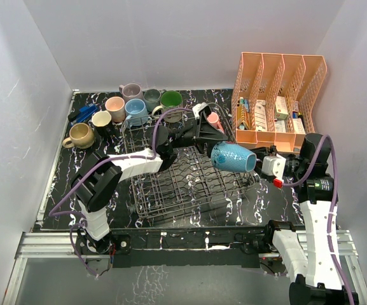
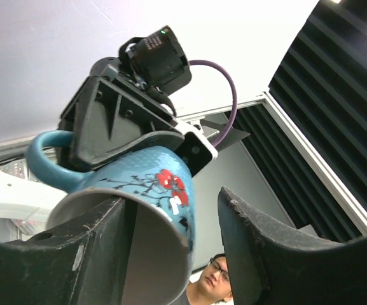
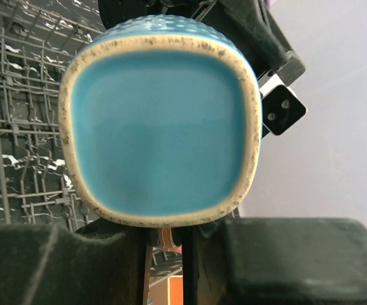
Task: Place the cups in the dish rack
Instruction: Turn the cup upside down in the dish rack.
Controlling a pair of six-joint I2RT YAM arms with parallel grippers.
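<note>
A teal cup (image 1: 234, 157) with red flowers hangs on its side above the right part of the dark wire dish rack (image 1: 183, 190). My right gripper (image 1: 264, 164) is shut on it from the base side. In the right wrist view the cup's square base (image 3: 161, 127) fills the frame above the nearly closed fingers (image 3: 94, 260), and the grip point is hidden. My left gripper (image 1: 216, 141) is open at the cup's mouth. In the left wrist view one finger (image 2: 75, 254) is inside the cup (image 2: 151, 184) and the other stands apart outside. Several cups (image 1: 115, 105) stand at the back left.
An orange mesh file organizer (image 1: 278, 95) with boxes stands at the back right, close behind the cup. A pink cup (image 1: 213, 119) sits at the rack's far edge by the left gripper. A blue object (image 1: 84, 114) lies at the far left. The rack also shows in the right wrist view (image 3: 18, 127).
</note>
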